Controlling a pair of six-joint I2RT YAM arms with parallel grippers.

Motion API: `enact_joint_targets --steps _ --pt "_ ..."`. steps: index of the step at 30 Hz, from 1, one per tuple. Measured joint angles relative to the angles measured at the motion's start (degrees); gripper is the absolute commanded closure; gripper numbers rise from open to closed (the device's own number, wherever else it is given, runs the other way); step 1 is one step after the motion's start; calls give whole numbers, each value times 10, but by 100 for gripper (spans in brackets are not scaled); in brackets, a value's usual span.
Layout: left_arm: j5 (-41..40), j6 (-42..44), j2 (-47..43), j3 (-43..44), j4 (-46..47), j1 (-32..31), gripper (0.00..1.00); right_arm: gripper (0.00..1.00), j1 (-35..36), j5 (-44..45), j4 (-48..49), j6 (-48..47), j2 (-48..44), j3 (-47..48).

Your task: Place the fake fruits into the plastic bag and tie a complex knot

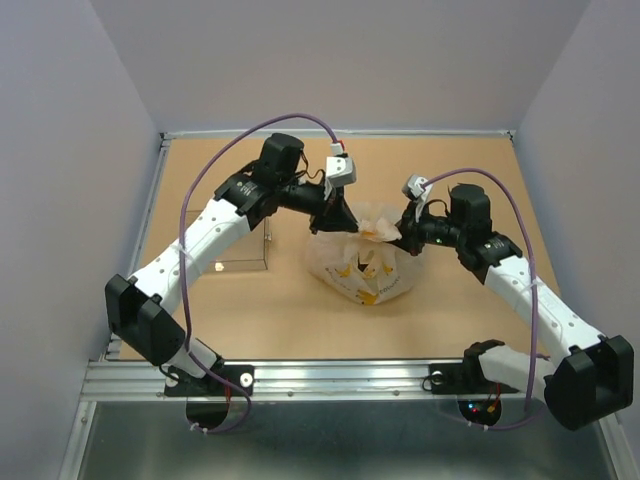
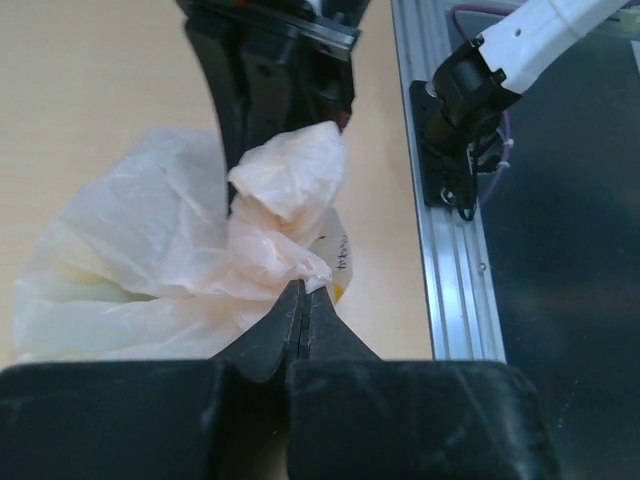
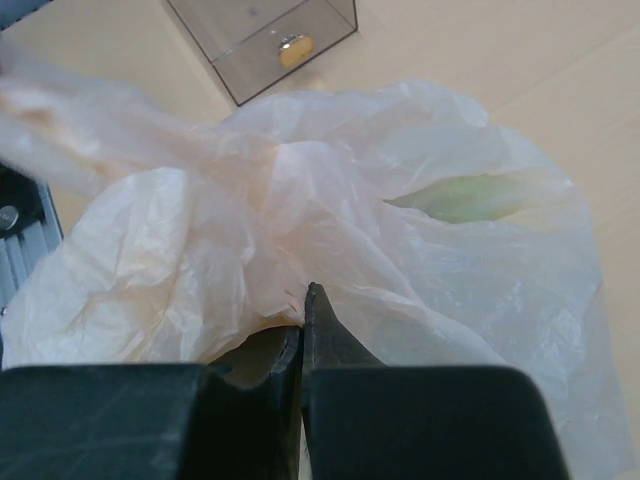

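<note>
Okay so, the left claw (image 2: 304, 293) is squeezed together on a thin fold of the plastic bag (image 2: 140, 260), right at the bunched-up neck. The right claw (image 3: 303, 300) is doing the same: fingers together with crinkly film caught at the tips, on the opposite side of that neck. In the left wrist view a twisted peach-ish tuft of plastic sticks up between the two claws, just in front of the right one.

The bag itself sits slumped on the bench (image 1: 250, 310), roughly in the middle, with yellow-orange banana prints on its near side. A greenish-yellow patch (image 3: 465, 195) shows through the film in the right wrist view, but I can't tell if that's print or something inside.

Over on the left, near the bag but not touching it, there's a clear tray (image 1: 240, 245) under the left arm, with a small yellowish clasp on its side.
</note>
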Motion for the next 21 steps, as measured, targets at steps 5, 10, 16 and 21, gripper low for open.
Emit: enact_joint_targets --steps 5,10,16,21 --pt "-52 -49 -46 -110 73 -41 100 100 -2 -1 -10 9 4 0" --pt "-148 -74 -47 -169 125 -79 100 100 -3 1 -14 14 4 0" --pt "-274 -93 -26 -194 182 -124 100 99 -3 3 -16 14 4 0" --pt "-322 -100 13 -194 212 -131 100 15 -3 21 -19 7 4 0"
